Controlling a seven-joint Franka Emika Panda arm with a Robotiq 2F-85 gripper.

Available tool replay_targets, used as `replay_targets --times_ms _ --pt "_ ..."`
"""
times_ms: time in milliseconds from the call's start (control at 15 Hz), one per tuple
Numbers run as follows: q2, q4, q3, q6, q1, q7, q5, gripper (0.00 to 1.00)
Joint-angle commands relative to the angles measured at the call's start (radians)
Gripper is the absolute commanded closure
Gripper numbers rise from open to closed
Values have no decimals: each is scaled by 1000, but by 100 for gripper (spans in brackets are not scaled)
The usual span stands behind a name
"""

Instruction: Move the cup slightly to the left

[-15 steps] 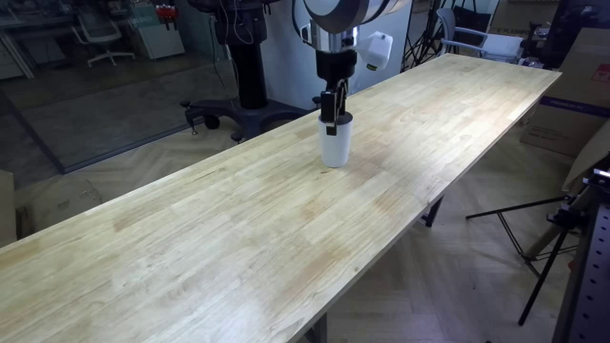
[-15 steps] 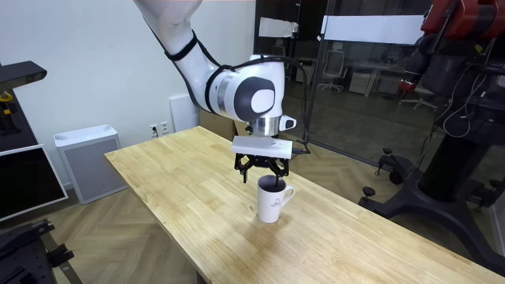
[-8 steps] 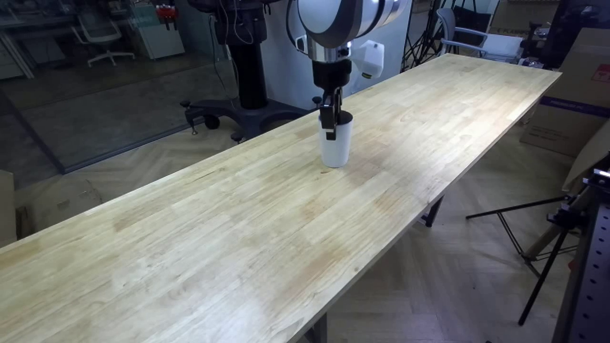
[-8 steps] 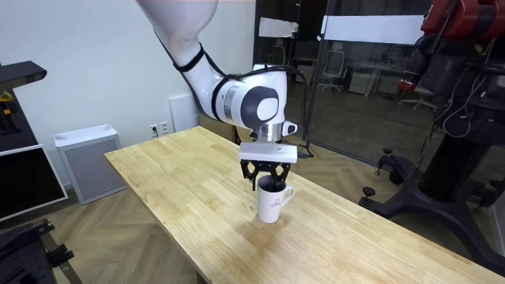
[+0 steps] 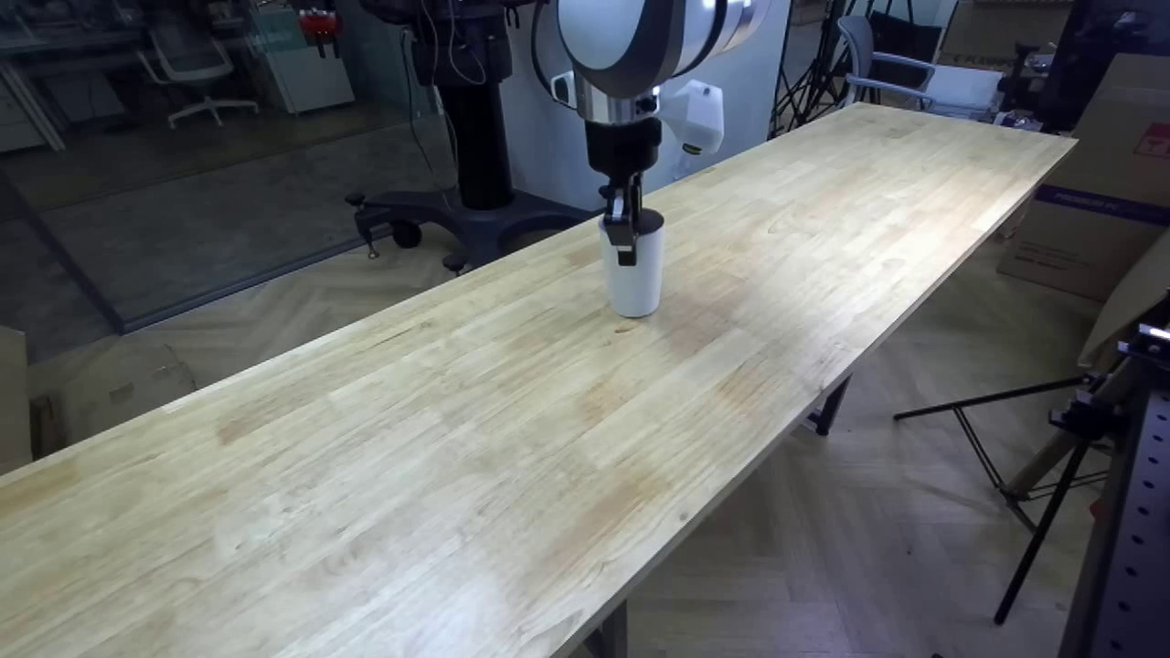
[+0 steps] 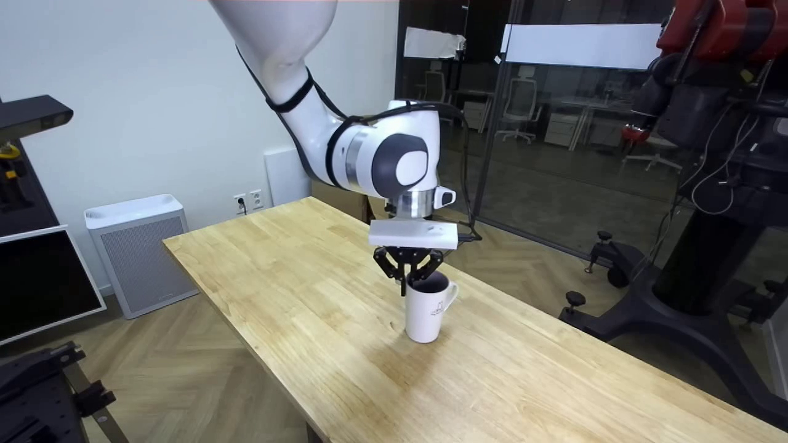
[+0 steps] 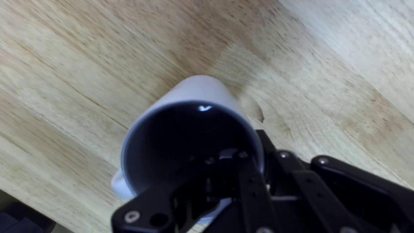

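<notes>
Cup point(image 6: 422, 325) partly hidden by tool point(image 6: 407, 284), print point(image 6: 438, 308) illegibly small, arm point(image 6: 280, 40) cropped at top

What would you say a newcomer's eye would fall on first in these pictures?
Probably the large white robot arm, reaching down over the wooden table in an exterior view. Below it, the black gripper pinches the white cup by its wall, one finger inside and one outside. A red-and-black machine on that view's right side may draw a glance too.
</notes>
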Motion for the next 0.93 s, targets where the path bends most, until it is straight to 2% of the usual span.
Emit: replay_targets --times_ms 0,67,133,467,533,867 --pt "5 22 8 -20 -5 4 -12 99" --pt "3 20 11 -30 -8 -5 -11 98" --pt "1 4 9 -6 -8 4 -10 91" --pt "1 4 9 -6 -9 1 -10 91" --pt "-7 1 4 -12 -4 12 -12 98" --pt "-100 -121 -28 6 43 176 -12 98"
